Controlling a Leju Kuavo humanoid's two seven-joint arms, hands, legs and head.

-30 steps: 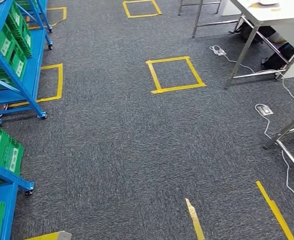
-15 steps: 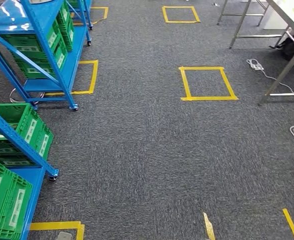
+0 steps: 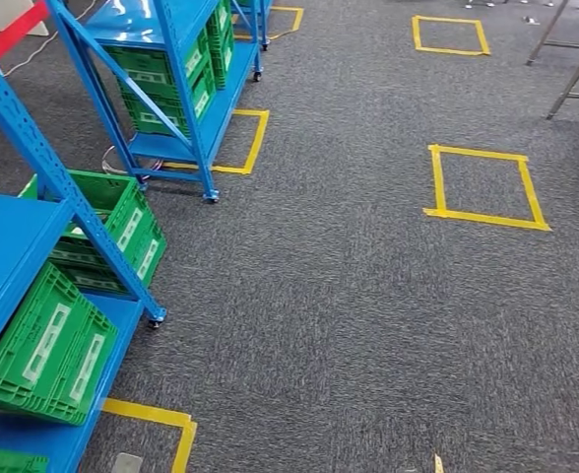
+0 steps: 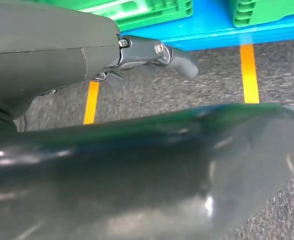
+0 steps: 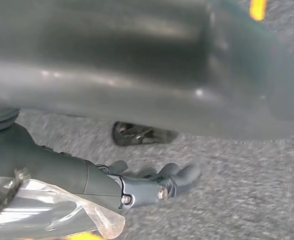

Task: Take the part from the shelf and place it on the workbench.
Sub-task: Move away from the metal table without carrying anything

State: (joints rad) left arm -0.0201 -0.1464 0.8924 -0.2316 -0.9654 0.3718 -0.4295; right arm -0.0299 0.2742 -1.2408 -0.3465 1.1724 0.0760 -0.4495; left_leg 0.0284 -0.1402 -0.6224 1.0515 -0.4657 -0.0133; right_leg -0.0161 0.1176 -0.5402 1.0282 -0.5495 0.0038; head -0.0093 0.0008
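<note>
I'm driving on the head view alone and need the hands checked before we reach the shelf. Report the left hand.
Observer: In the left wrist view the left hand holds nothing, and its fingers are stretched out above the floor.
Operator: Tell me what lies just past it.
Observer: A strip of yellow tape on the carpet, then the blue shelf base with a green crate on it.
Operator: Now the right hand.
Observer: The right wrist view shows the right hand holding nothing too, its fingers loosely extended over grey carpet.
</note>
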